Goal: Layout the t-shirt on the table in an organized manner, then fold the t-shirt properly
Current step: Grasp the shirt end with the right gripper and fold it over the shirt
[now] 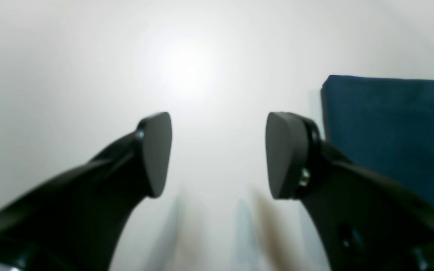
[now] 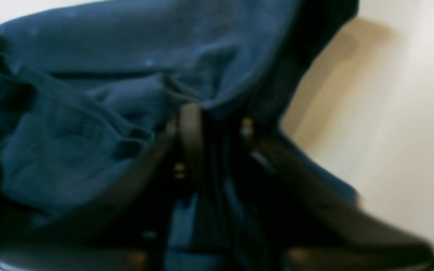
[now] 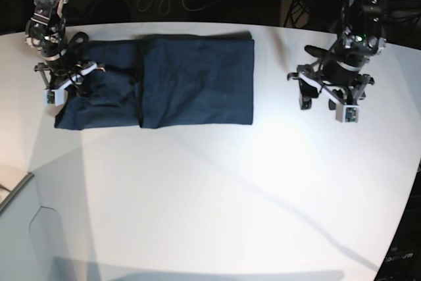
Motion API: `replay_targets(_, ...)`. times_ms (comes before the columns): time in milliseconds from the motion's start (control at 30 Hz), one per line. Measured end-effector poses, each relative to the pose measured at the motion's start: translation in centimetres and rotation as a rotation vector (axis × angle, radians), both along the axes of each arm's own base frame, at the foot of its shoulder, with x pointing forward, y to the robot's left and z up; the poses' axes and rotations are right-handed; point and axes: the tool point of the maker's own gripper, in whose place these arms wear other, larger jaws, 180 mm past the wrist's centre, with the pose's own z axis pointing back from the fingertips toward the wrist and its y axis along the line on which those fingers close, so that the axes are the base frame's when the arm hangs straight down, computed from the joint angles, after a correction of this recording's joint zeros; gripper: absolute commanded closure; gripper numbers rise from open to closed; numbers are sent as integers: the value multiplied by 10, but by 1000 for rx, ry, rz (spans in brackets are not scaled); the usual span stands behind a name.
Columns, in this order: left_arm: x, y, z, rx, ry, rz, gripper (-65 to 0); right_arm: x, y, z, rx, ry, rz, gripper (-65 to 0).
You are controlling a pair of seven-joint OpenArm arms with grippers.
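So my right end effector (image 2: pixel 213 128) is clamped on the dark navy-blue soft fabric t-shirt (image 3: pixel 177 80). My right wrist view is the one that really shows it: cloth bunched up and pinched between the two black fingers (image 2: pixel 190 131), folds piling up to one side, white surface (image 2: pixel 409 113) off to the other. It's blurry though, so I can't say which part of the shirt I've got.

The base view fills that in a bit. The shirt lies along the far edge of the big smooth white surface (image 3: pixel 217 189), toward the far corner on my right arm's side, partly folded, with one layer lapped over the other. My right end effector (image 3: pixel 66 74) sits at the shirt's outer end, where the fabric looks rumpled.

My left end effector (image 1: pixel 217 154) is wide open with nothing in it. The left wrist view shows both dark pads (image 1: pixel 156 154) well apart over bare surface, and a straight-edged corner of the shirt (image 1: pixel 390 131) just beside one finger, not touching it as far as I can tell. From the base view that end effector (image 3: pixel 332 90) hangs near the far edge, apart from the shirt's nearer side.
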Motion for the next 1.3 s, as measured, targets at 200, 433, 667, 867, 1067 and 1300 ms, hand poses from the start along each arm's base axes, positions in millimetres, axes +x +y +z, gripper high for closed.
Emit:
replay_targets(200, 0, 1, -3, -1, 4, 3, -382, 0, -1, 6, -34, 15, 19, 0)
replay_targets(433, -13, 6, -32, -11, 90, 23, -383, -15, 11, 29, -105, 23, 37, 0)
replay_targets(667, -12, 5, -32, -14, 89, 24, -384, 5, 38, 73, -122, -109, 88, 0)
replay_targets(867, -12, 6, -33, -13, 90, 24, -384, 1, 84, 98, -129, -160, 221, 0)
replay_targets(1067, -12, 7, -33, -11, 90, 24, -384, 2, 152, 115, -60, -219, 382, 0)
replay_targets(1300, -14, 6, -34, -11, 95, 24, -384, 3, 213, 120, 0, -254, 539, 0)
